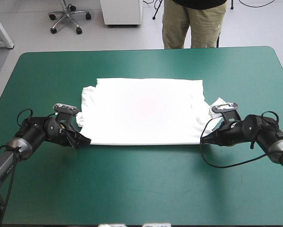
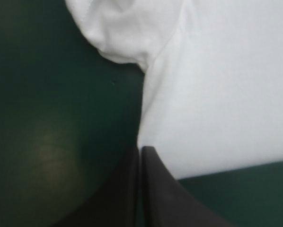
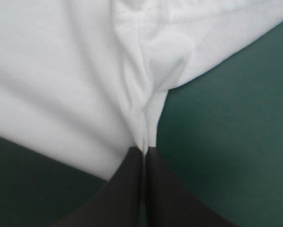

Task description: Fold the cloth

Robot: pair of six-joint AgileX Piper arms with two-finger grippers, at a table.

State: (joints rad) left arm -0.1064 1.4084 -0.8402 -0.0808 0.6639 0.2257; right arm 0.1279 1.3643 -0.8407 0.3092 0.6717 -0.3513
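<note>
White T-shirt [image 1: 141, 111] lies folded over on the teal-green surface [image 1: 141, 184], nearer its far edge, with the shirt's near edge held up. Left claw [image 2: 141, 150] clamps the shirt's near corner toward the left edge. Right claw [image 3: 144, 150] pinches the opposite near corner, creasing it.

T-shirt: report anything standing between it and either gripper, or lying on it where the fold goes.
Nothing visible. The left gripper and right gripper are each shut on a near corner of the T-shirt, whose near edge is held just above the teal-green cover, with nothing on it.
</note>
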